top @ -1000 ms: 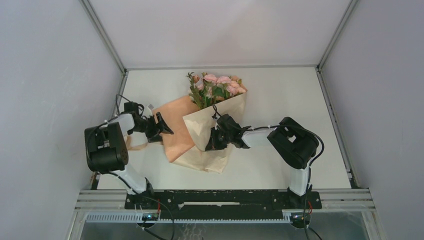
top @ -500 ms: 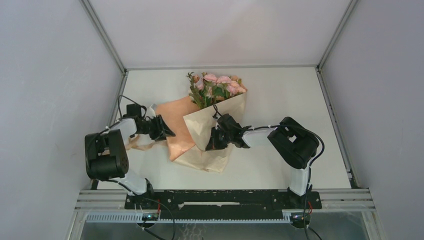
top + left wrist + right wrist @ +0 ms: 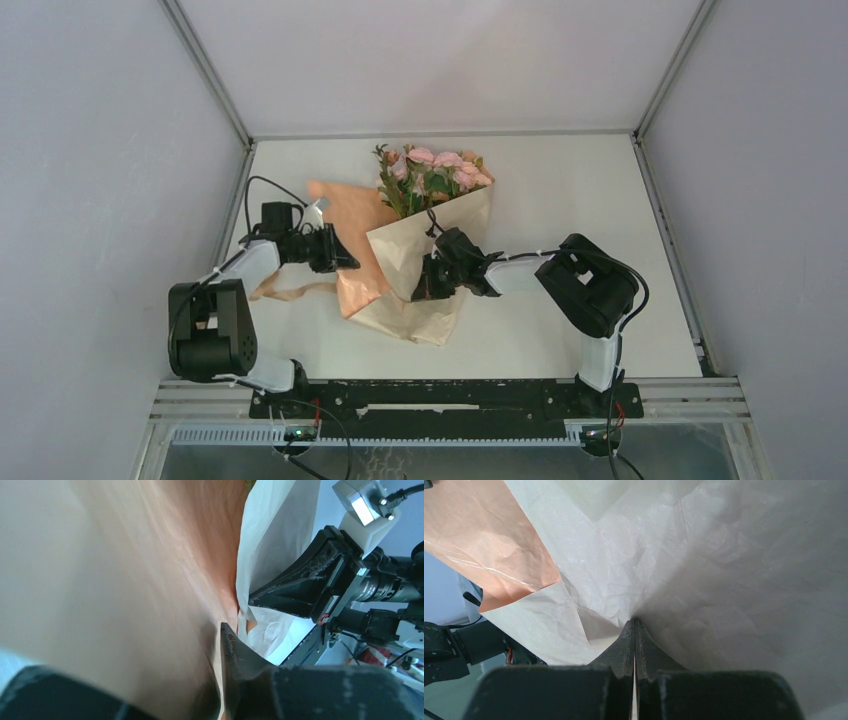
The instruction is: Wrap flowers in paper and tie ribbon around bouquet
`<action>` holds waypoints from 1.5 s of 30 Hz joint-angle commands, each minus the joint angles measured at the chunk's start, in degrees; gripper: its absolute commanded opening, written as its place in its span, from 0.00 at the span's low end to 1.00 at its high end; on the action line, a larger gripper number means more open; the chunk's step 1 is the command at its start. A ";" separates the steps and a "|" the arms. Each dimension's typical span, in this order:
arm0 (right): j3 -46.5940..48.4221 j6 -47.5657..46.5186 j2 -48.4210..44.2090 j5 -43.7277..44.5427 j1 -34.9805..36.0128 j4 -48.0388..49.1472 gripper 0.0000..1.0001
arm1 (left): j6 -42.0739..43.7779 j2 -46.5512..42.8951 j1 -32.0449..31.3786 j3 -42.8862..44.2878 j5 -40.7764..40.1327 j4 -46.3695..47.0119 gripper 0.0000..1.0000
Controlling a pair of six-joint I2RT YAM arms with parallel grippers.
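**Wrap part-formed; ribbon not yet applied**

At 9 o'clock on the worktop (image 3: 560, 180), the ribbon (image 3: 290, 291) lies loose and unused, just beside the wrap. Your left gripper (image 3: 338, 252) is at the tan left flap of the paper (image 3: 350, 220). The left wrist view shows the sheet running between its fingers (image 3: 235, 652), but you cannot tell whether the clamp is complete. That flap stands raised and is not yet folded across.

At centre, the flowers (image 3: 440, 172) sit inside the paper, blooms pointing to 12 o'clock. The pale right flap already covers the stems. Your right gripper (image 3: 428, 282) is closed tight, pinching that flap.

In my judgement the wrap is about half done. The left fold and all the tying remain.
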 commanded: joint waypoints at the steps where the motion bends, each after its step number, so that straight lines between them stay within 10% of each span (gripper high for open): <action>1: -2.03 -1.01 0.13 2.62 -0.93 -1.92 0.00 | 5.63 -5.49 -1.09 -0.33 0.55 -2.41 0.23; 7: -2.17 -0.15 1.63 1.99 -1.01 -0.91 0.00 | 11.29 -13.89 -8.46 0.68 -5.14 -3.99 0.01; 18: -4.96 5.40 1.37 -3.64 -3.06 8.76 0.00 | 8.84 -6.58 -30.59 13.81 -10.79 -1.13 0.00; 45: -11.45 10.51 -16.53 -0.09 -9.37 4.57 0.06 | 12.74 14.85 -36.94 22.37 -20.32 -1.19 0.00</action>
